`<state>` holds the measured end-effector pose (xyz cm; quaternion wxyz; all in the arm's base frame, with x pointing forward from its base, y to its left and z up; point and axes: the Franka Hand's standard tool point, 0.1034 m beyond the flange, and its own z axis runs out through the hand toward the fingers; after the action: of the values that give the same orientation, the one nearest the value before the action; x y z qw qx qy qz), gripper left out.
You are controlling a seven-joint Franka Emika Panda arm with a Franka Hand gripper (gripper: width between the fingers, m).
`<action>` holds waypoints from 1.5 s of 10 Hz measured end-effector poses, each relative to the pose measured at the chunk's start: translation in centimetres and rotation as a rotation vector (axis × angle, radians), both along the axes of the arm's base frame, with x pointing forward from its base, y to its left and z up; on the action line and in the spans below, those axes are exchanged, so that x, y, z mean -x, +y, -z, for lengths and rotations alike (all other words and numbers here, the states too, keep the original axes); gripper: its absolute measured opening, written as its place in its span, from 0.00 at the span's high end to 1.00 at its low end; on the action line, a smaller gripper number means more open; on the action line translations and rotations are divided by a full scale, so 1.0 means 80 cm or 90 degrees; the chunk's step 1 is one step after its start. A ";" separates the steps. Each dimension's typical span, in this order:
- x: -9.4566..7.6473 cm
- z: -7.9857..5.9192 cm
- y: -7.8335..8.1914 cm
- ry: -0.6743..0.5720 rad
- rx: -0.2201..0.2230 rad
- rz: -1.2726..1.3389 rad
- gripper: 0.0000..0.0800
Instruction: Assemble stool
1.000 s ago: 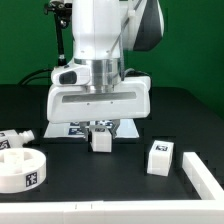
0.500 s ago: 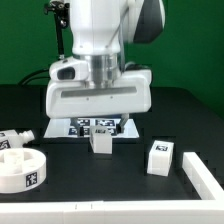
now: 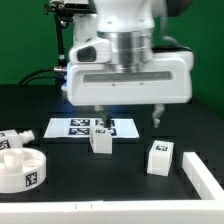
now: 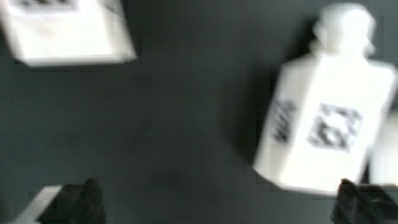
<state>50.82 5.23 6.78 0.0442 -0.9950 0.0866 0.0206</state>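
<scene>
My gripper hangs open and empty above the table, its fingers wide apart. One white stool leg lies just below its finger on the exterior view's left. A second tagged leg lies to the right and nearer the front. A third leg lies at the far left, behind the round seat disc. In the wrist view the open gripper shows bare dark table between its fingertips. A tagged white leg and another white piece lie beyond them.
The marker board lies flat behind the middle leg. A long white bar runs along the front right corner. A green wall and cables stand behind the arm.
The gripper has lifted off the middle leg, moved to the exterior view's right and spread its fingers wide. The leg stays lying on the table.
</scene>
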 end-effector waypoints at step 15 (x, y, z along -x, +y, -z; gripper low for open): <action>-0.020 0.068 0.052 0.040 0.010 0.160 0.19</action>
<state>52.38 9.36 1.35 0.0362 -0.9755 0.2121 0.0450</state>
